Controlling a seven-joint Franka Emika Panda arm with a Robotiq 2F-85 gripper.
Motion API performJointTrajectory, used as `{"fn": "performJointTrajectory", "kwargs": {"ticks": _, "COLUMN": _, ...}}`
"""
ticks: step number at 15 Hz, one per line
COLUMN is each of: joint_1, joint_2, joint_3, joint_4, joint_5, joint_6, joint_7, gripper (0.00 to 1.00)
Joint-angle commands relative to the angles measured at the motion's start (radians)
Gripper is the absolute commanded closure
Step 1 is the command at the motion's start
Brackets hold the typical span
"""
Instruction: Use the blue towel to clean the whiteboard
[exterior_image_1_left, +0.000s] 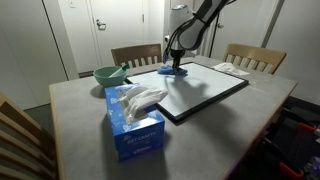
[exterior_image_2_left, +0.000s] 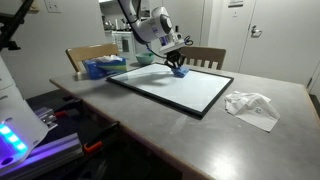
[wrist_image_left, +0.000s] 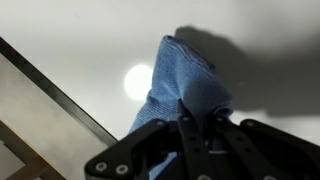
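Observation:
The whiteboard (exterior_image_1_left: 205, 93) lies flat on the table, white with a thin black frame; it also shows in an exterior view (exterior_image_2_left: 175, 88) and fills the wrist view (wrist_image_left: 90, 50). The blue towel (exterior_image_1_left: 174, 71) is bunched up and pressed onto the board near its far edge, also seen in an exterior view (exterior_image_2_left: 179, 70) and in the wrist view (wrist_image_left: 185, 80). My gripper (exterior_image_1_left: 176, 62) stands right over it, also in an exterior view (exterior_image_2_left: 175, 58), and its fingers (wrist_image_left: 198, 125) are shut on the towel's top.
A blue cardboard box (exterior_image_1_left: 133, 125) with white contents stands near the table's front, also seen at the far side (exterior_image_2_left: 103, 67). A green bowl (exterior_image_1_left: 110, 74) sits behind it. A white cloth (exterior_image_2_left: 253, 106) lies beside the board. Wooden chairs (exterior_image_1_left: 135, 54) line the table.

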Motion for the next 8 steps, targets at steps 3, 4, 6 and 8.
{"fn": "performJointTrajectory", "kwargs": {"ticks": 3, "joint_1": 0.021, "joint_2": 0.064, "joint_3": -0.097, "joint_4": -0.05, "joint_5": -0.078, "joint_6": 0.039, "joint_7": 0.135, "gripper": 0.97}}
{"fn": "performJointTrajectory", "kwargs": {"ticks": 4, "joint_1": -0.012, "joint_2": 0.058, "joint_3": -0.036, "joint_4": -0.05, "joint_5": -0.038, "joint_6": 0.043, "joint_7": 0.091, "gripper": 0.97}}
{"fn": "performJointTrajectory", "kwargs": {"ticks": 6, "joint_1": -0.049, "joint_2": 0.052, "joint_3": 0.037, "joint_4": -0.046, "joint_5": 0.004, "joint_6": 0.053, "joint_7": 0.033, "gripper": 0.97}}
{"fn": "performJointTrajectory", "kwargs": {"ticks": 8, "joint_1": -0.073, "joint_2": 0.048, "joint_3": 0.097, "joint_4": -0.04, "joint_5": 0.037, "joint_6": 0.058, "joint_7": -0.014, "gripper": 0.97}}
